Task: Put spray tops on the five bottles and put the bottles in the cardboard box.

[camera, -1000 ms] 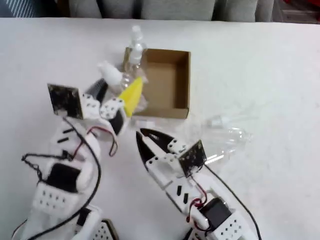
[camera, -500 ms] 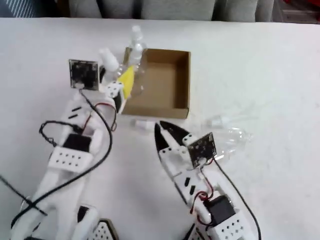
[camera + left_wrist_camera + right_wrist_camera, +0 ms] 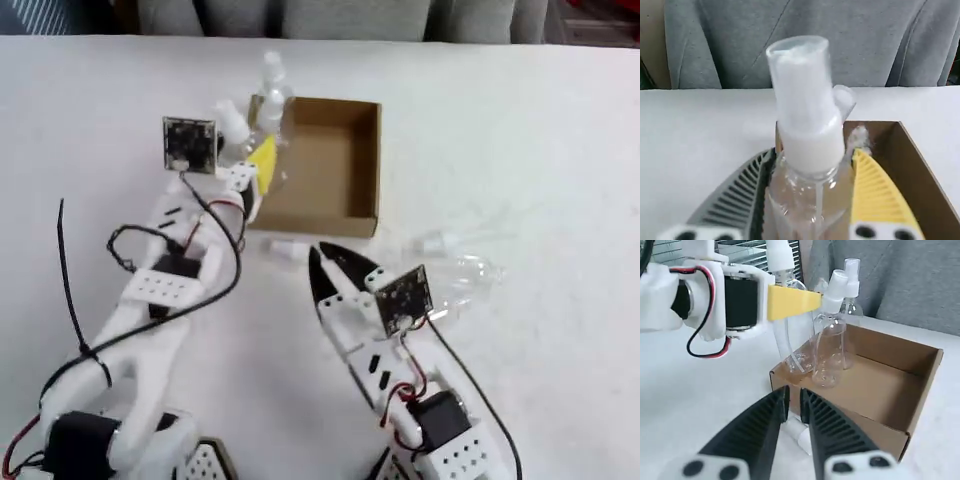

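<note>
My left gripper [image 3: 810, 200] is shut on a clear bottle [image 3: 805, 200] with a white spray top [image 3: 805, 115], upright between the grey and yellow fingers. In the high view that held bottle [image 3: 262, 170] hangs at the left wall of the cardboard box [image 3: 330, 165]. Two capped bottles [image 3: 829, 352] [image 3: 851, 300] stand in the box's far-left corner. My right gripper [image 3: 793, 402] is shut on nothing, low over the table just in front of the box [image 3: 890, 390]. A loose spray top [image 3: 284, 250] lies beside its tips.
To the right of the right arm, an uncapped clear bottle [image 3: 465, 275] lies on its side on the white table. Another spray top [image 3: 435, 241] rests just behind it. The box's right half is open floor.
The left arm has carried its bottle away from me, up to the box's left wall. The right arm shifted slightly right and forward, then held still.
</note>
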`<state>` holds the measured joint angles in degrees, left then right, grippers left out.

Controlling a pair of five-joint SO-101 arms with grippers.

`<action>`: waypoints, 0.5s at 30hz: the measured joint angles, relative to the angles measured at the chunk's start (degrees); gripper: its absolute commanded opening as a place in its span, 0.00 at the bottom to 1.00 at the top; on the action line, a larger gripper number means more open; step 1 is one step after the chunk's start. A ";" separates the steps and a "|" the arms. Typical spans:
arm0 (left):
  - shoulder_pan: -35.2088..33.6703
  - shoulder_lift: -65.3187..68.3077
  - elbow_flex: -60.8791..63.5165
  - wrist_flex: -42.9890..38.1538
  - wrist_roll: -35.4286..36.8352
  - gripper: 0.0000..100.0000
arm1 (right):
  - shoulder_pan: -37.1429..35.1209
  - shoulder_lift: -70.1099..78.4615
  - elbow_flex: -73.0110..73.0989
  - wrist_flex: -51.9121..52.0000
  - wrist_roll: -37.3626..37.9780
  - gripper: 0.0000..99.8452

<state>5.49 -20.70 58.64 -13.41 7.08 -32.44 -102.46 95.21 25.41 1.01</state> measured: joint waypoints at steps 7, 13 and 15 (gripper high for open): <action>2.20 0.97 0.00 -0.18 -0.35 0.07 | -0.09 0.00 0.00 0.00 0.00 0.02; 2.29 0.97 0.00 -0.18 -0.53 0.07 | 0.09 0.00 0.00 0.00 0.00 0.02; 2.29 0.97 0.09 -0.18 -0.53 0.07 | 0.09 0.00 0.00 0.00 0.00 0.02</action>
<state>7.78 -19.74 58.73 -13.58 6.55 -32.35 -102.46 95.21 25.41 1.01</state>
